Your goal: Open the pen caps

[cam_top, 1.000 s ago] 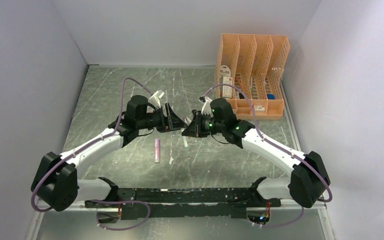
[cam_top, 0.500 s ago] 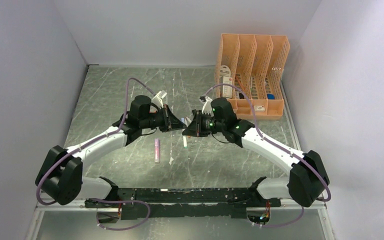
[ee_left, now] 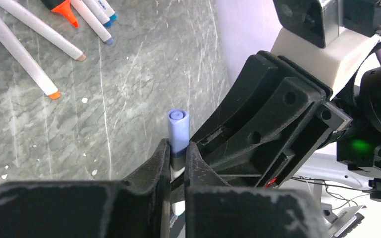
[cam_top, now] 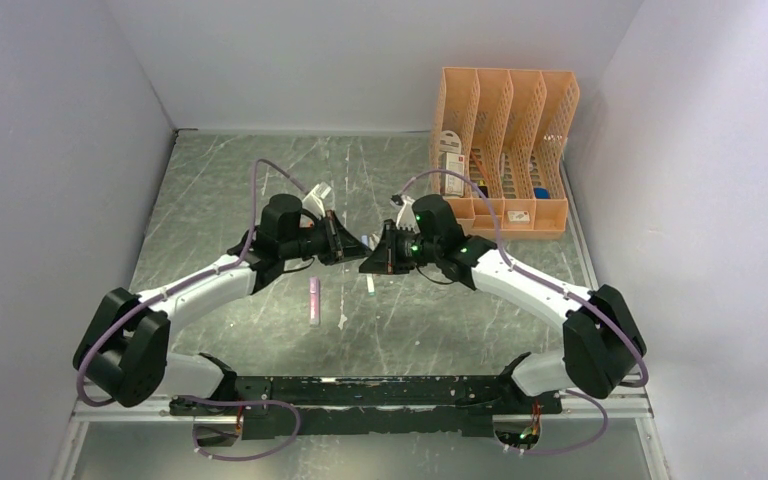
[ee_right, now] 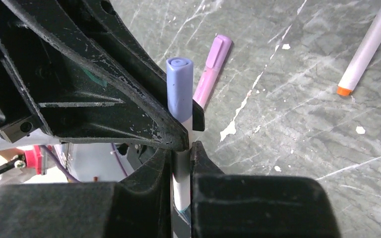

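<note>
R gripper (ee_right: 182, 148) is shut tight on the white barrel of one pen (ee_right: 181, 171). L gripper (ee_left: 178, 148) is pinched shut on the same pen further along, right at the base of its periwinkle-blue cap (ee_left: 177, 130), w/ the cap's top poking out past the fingertips. The two grippers sit close against each other above mid-table, prob. so one can anchor the barrel while the other drags the cap off along the pen's axis. The cap looks fully seated, so the pull isn't done yet. Whether L has the cap itself or only the dark collar under it is hard to tell. Below, on the table (cam_top: 210, 190), lies a pink-purple highlighter (cam_top: 314, 298), capped. Farther out, loose white pens (ee_left: 39, 29) & an orange-tipped marker (ee_left: 65, 11) lie apart from the grippers. At the back R corner stands an orange file rack (cam_top: 505, 110).
</note>
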`<action>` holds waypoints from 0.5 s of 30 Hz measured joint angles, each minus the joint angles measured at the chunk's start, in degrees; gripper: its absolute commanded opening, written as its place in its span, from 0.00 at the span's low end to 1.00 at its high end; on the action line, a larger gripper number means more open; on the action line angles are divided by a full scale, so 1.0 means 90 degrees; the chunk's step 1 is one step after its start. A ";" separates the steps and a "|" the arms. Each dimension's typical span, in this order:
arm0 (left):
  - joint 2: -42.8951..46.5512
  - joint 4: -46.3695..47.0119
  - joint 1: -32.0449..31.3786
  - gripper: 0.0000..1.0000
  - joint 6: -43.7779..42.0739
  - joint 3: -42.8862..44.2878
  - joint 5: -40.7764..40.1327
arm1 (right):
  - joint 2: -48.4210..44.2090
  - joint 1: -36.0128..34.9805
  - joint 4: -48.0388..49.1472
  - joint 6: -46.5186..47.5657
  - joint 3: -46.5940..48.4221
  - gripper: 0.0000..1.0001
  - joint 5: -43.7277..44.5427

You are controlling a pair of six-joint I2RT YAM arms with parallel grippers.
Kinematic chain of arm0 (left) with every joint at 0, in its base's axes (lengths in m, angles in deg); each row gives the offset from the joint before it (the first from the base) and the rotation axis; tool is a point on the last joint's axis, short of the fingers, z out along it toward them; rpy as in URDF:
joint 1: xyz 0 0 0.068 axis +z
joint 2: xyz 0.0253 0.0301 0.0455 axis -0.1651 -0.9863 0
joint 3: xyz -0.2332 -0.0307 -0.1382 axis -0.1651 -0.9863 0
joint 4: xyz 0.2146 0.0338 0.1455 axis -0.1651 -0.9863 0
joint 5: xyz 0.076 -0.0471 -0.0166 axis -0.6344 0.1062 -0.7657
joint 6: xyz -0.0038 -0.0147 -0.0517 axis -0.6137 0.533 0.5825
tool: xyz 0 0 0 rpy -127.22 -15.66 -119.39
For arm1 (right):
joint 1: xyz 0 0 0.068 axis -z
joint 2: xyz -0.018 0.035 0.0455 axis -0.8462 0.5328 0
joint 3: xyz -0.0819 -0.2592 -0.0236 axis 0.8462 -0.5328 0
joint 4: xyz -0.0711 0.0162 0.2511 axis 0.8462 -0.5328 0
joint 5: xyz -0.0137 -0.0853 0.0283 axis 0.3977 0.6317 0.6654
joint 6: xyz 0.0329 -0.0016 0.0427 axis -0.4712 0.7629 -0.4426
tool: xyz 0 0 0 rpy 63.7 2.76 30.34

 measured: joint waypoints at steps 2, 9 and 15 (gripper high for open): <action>-0.0012 0.0087 0.0000 0.37 0.0061 -0.0007 -0.0034 | 0.0000 0.0005 0.0041 -0.0012 -0.0012 0.00 -0.0022; -0.0279 0.0478 -0.0002 0.42 0.0240 0.0073 -0.0046 | -0.0056 0.0012 0.0041 0.0007 -0.0100 0.00 -0.0017; -0.0406 0.0503 -0.0002 0.16 0.0245 0.0151 -0.0063 | -0.0124 0.0012 0.0049 0.0007 -0.0175 0.00 -0.0017</action>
